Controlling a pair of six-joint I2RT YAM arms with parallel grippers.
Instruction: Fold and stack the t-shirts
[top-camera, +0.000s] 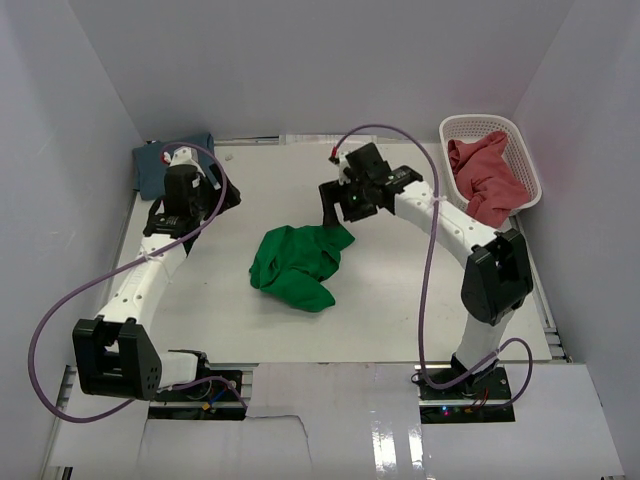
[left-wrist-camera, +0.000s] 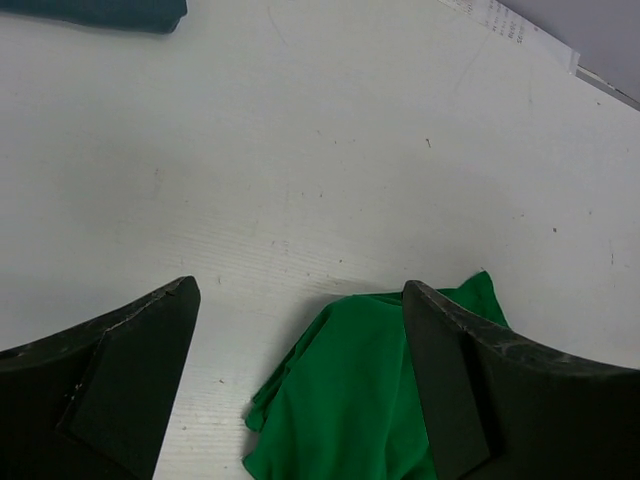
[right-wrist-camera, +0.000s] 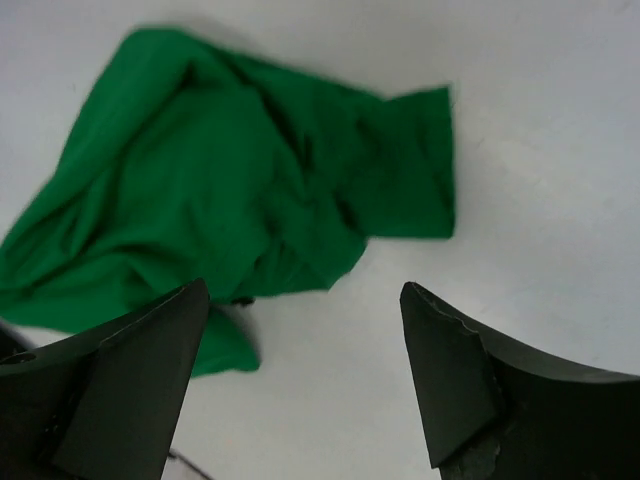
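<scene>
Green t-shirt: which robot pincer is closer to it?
Right. The right pincer is open right by the far right corner of the green t-shirt. The left pincer, also open, sits off to the shirt's far left, clearly apart from it.

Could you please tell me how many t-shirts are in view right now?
3: the green t-shirt crumpled mid-table, the blue t-shirt at the far left corner, the red t-shirt in the basket far right. Others may hide beneath it.
</scene>
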